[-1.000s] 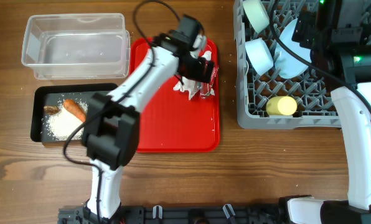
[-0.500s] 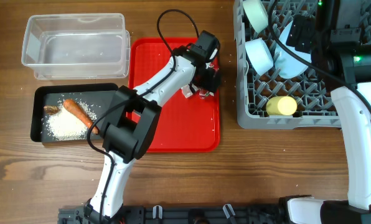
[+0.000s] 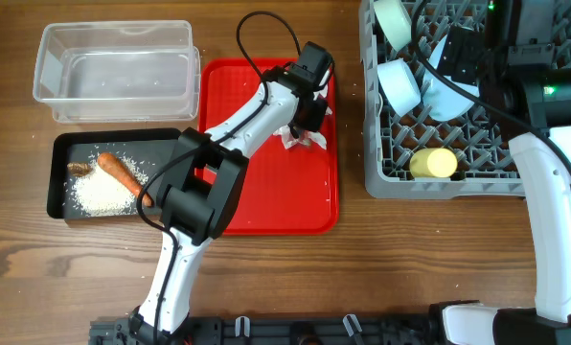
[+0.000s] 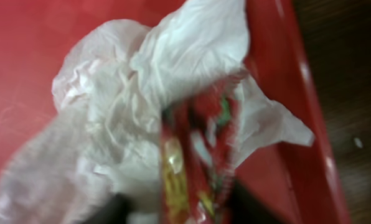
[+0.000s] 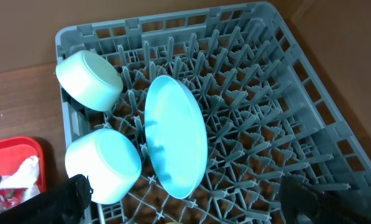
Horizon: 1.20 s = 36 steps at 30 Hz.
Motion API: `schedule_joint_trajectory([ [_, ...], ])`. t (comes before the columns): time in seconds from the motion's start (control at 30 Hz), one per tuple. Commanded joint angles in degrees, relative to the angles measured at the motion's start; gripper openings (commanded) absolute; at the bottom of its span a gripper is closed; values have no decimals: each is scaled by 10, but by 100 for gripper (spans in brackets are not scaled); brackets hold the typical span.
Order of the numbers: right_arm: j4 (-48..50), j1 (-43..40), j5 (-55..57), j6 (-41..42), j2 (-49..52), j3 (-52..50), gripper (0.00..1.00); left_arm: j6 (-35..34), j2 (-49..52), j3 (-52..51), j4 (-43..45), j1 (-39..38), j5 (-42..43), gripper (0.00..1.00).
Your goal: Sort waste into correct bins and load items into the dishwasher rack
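Note:
Crumpled white and red-printed wrappers (image 3: 303,140) (image 4: 173,106) lie at the right edge of the flat red tray (image 3: 266,196). My left gripper (image 3: 309,115) (image 4: 182,211) is down on them, its dark fingers pressed to either side of the red-printed wrapper. My right gripper (image 3: 461,56) (image 5: 195,208) hangs open above the grey dishwasher rack (image 3: 439,184) (image 5: 285,93). The rack holds the pale blue plate (image 5: 176,143) on edge, a pale green bowl (image 5: 89,81), a white-blue bowl (image 5: 103,165) and a yellow cup (image 3: 433,163).
The black tray (image 3: 57,177) at the left holds an orange carrot (image 3: 116,170), white rice (image 3: 99,195) and a brown scrap (image 3: 79,169). The clear box (image 3: 113,72) stands behind it. Bare wooden table runs along the front.
My left gripper moved down onto the wrappers, and its jaws closed in on them. The right arm has stayed over the rack.

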Motion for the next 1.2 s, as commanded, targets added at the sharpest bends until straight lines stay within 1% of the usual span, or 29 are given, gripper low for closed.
schedule_joint_trajectory([
  [0.0, -5, -2, -7, 8, 7, 1, 100, -1, 21, 6, -1, 5, 3, 4],
  [0.1, -12, -2, -7, 8, 6, 1, 100, -2, 7, 10, -24, 6, 3, 4],
  [0.2, -12, -2, -8, 8, 6, 1, 100, -11, -52, 42, -78, 24, 3, 4],
  [0.27, -12, -2, -8, 8, 6, 1, 100, -17, -105, 68, -108, 48, 3, 4],
  [0.37, -12, -2, -8, 8, 6, 1, 100, -16, -190, 75, -117, 97, 3, 4],
  [0.47, -12, -2, -23, 8, 6, 1, 100, -16, -238, 75, -124, 159, -7, 4],
  [0.6, -13, -2, -33, 8, 7, 1, 100, -16, -232, 68, -132, 255, -32, 4],
  [0.73, -12, -2, -37, 8, 6, 1, 100, -21, -177, 67, -127, 335, -31, 5],
  [0.77, -12, -2, -37, 8, 7, 1, 100, -21, -160, 67, -124, 353, -31, 8],
  [0.8, -12, -2, -37, 8, 7, 1, 100, -21, -148, 67, -121, 363, -31, 13],
  [0.83, -12, -2, -37, 8, 6, 1, 100, -21, -134, 67, -119, 373, -31, 29],
  [0.87, -12, -2, -37, 8, 7, 1, 100, -21, -124, 67, -120, 378, -31, 60],
  [0.9, -12, -2, -37, 8, 6, 1, 100, -21, -117, 67, -122, 381, -29, 100],
  [1.03, -12, -2, -37, 7, 6, 1, 100, -21, -120, 68, -122, 381, -29, 100],
  [1.17, -9, -2, -37, 7, 6, 1, 99, -21, -148, 68, -122, 379, -29, 100],
])
